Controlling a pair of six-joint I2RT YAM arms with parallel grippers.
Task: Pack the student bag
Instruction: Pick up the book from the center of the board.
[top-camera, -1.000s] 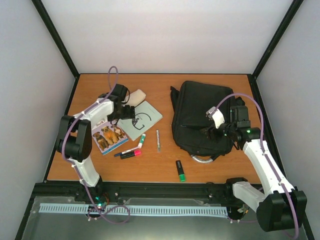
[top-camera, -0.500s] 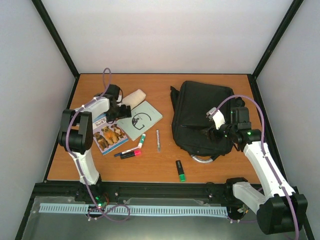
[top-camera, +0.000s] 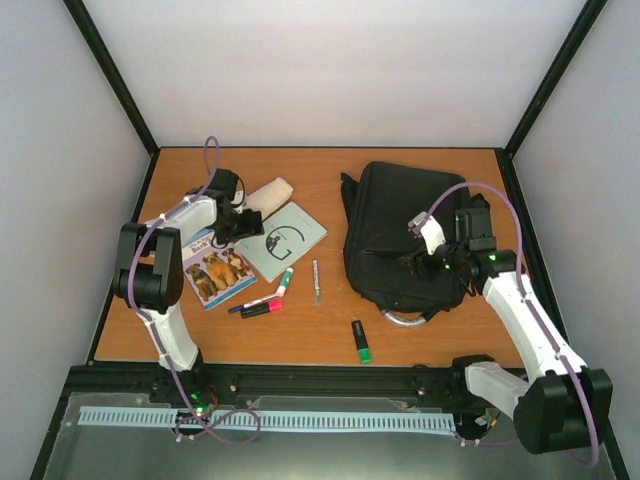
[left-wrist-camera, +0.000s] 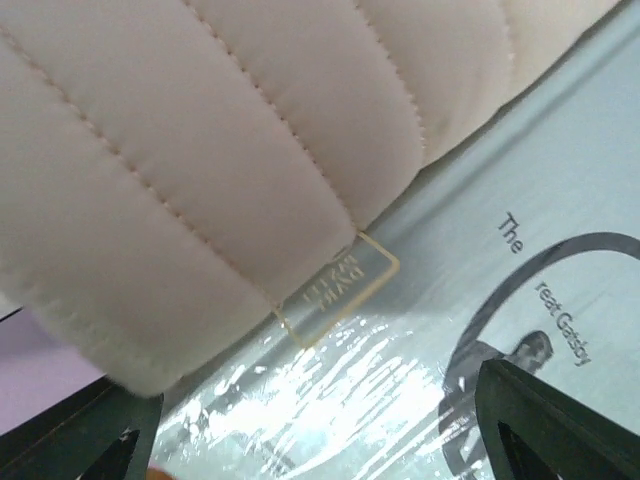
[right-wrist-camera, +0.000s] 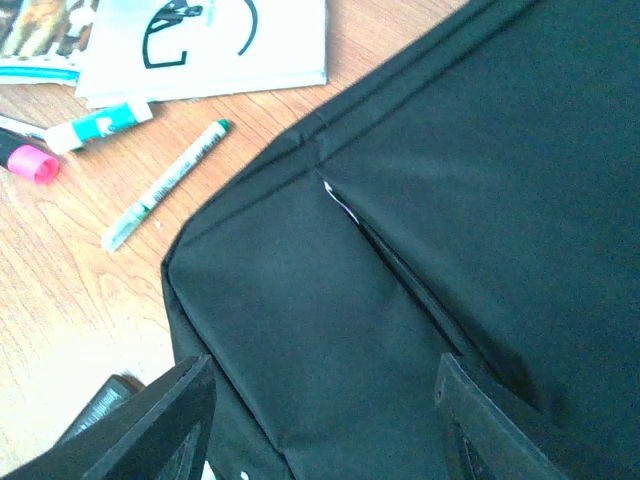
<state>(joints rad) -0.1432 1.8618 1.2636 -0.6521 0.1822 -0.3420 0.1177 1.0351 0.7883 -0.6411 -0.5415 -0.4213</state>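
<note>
1. The large black fabric backpack (top-camera: 400, 235) lies flat on the wooden table's (top-camera: 300, 340) right half.
2. The right gripper (right-wrist-camera: 320, 420) hovers over it, jaws apart and empty.
3. The left gripper (left-wrist-camera: 320, 430) is spread wide beside the cream quilted pouch (left-wrist-camera: 200, 150), gripping nothing.

student bag (right-wrist-camera: 480, 200): black cloth, matt, smooth. pouch (left-wrist-camera: 220, 150): cream quilted cloth, soft matt, stitched seams. book (left-wrist-camera: 470, 240) cover: paper w/ glossy clear film, strong glare. table (right-wrist-camera: 60, 330): wood-grain, smooth, slight sheen.
</note>
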